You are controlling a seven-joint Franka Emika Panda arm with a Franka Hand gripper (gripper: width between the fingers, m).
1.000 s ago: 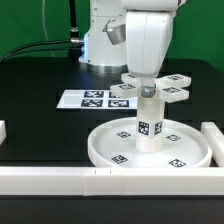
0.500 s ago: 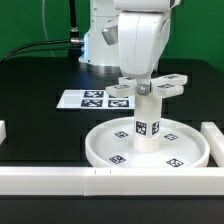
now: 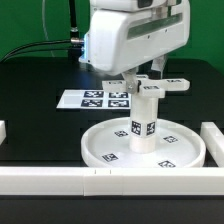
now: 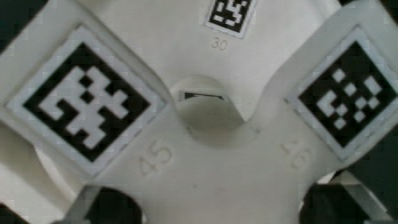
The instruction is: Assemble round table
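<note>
The large rimmed round disc (image 3: 97, 152) lies flat on the black table near the front bar. The short thick post (image 3: 146, 122) stands upright in its middle. The small cross-shaped foot (image 3: 176, 83) sits on top of the post, its tagged arms sticking out to both sides. My gripper (image 3: 148, 80) comes straight down onto the foot and is shut on it. In the wrist view the foot (image 4: 214, 130) fills the picture, with the dark fingertips (image 4: 107, 204) at its two sides around my gripper (image 4: 222, 205). The joint between foot and post is hidden.
The marker board (image 3: 92, 98) lies behind the disc towards the exterior view's left. White border bars run along the front (image 3: 60, 181) and at the exterior view's right (image 3: 213, 142). The robot base (image 3: 95, 45) stands at the back.
My hand has turned about its vertical axis over the post, and the foot's arms have swung round with it. The post and disc have shifted a little to the exterior view's left.
</note>
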